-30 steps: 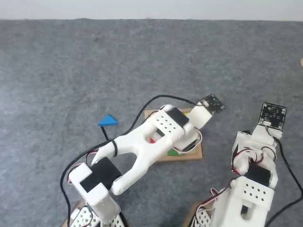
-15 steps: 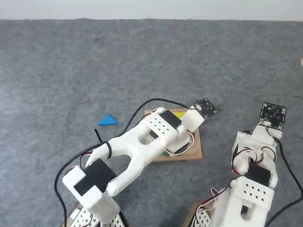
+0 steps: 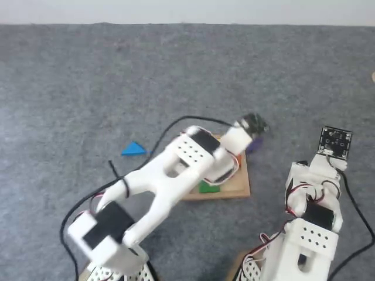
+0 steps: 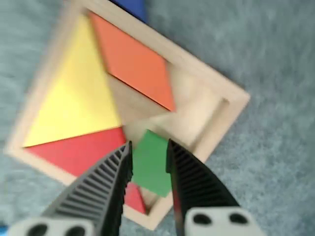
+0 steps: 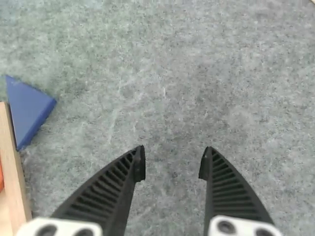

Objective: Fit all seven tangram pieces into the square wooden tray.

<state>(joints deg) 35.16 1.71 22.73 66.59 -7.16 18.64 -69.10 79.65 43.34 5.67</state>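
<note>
Now | I hold the left gripper [image 4: 149, 144] above the wooden tray [image 4: 231, 105], jaws slightly parted over the green square [image 4: 150, 169] inside it, probably to seat it | right gripper [image 5: 173, 149] waits beside the tray, jaws open and empty, near the dark-blue triangle [image 5: 27, 110] just outside it.

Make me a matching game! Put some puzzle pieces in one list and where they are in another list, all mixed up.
Things:
1. green square
2. light blue triangle
3. dark blue triangle
4. right gripper

Places:
A. on the carpet, right beside the wooden tray
B. open, above bare carpet
C. inside the wooden tray
D. alone on the carpet, well away from the wooden tray

Pairs: 1-C, 2-D, 3-A, 4-B
</note>
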